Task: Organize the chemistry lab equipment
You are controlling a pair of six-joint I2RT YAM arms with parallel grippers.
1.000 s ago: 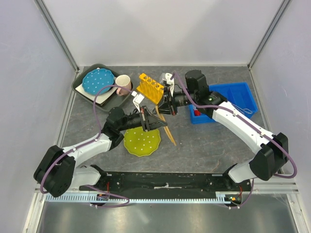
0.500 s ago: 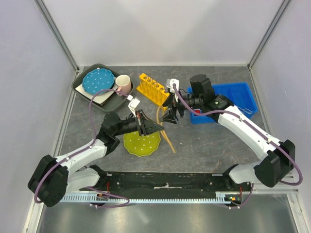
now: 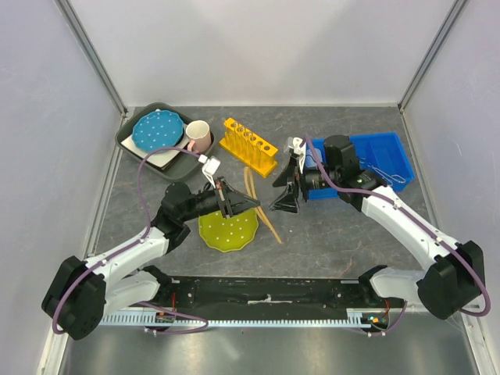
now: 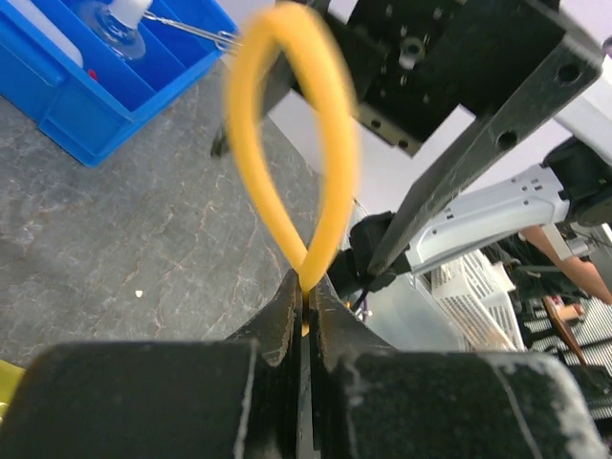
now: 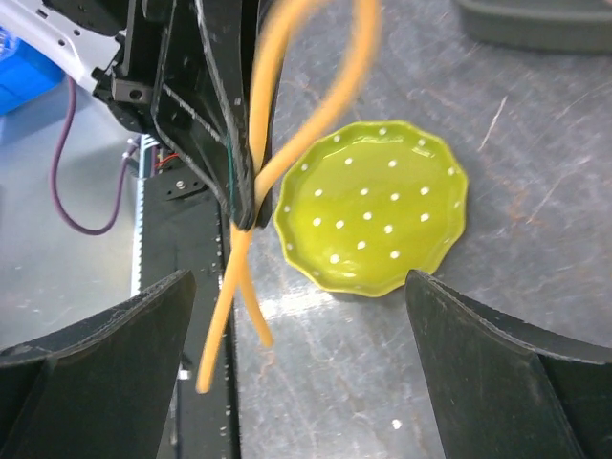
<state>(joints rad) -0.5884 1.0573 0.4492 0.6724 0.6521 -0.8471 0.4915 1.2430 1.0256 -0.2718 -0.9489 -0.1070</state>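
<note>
Since a second ago: the right gripper (image 3: 286, 184) is pulling back from the yellow test-tube rack (image 3: 250, 146) toward the blue bin (image 3: 393, 151), and its jaws are now standing wide apart, holding nothing. The left arm is drawing back toward the near left.

The left gripper (image 4: 304, 289) is pinching a yellow-orange looped strip (image 4: 239, 105) between tightly closed fingers. The strip is smooth, thin and springy. It is bowing into a teardrop loop beyond the pinch, and two free ends are trailing past it, above the middle of the tabletop (image 3: 328, 226), which is gray and stone-veined.

The rack, translucent yellow with a row of round holes, is standing near the far edge, about midway along it. The bin, a glossy plastic one with compartments, is sitting toward the far right corner. In the left wrist view a small clear flask (image 4: 120, 24) with a white cap and thin metal tongs (image 4: 191, 29) are lying in it, the flask cut off by the frame edge.

A scalloped, white-dotted yellow-green plate (image 5: 373, 225) is lying toward the near edge, left of the middle, partly under the left gripper.

Motion is blurring the loop in both wrist views. I cannot tell what the strip is made of.
</note>
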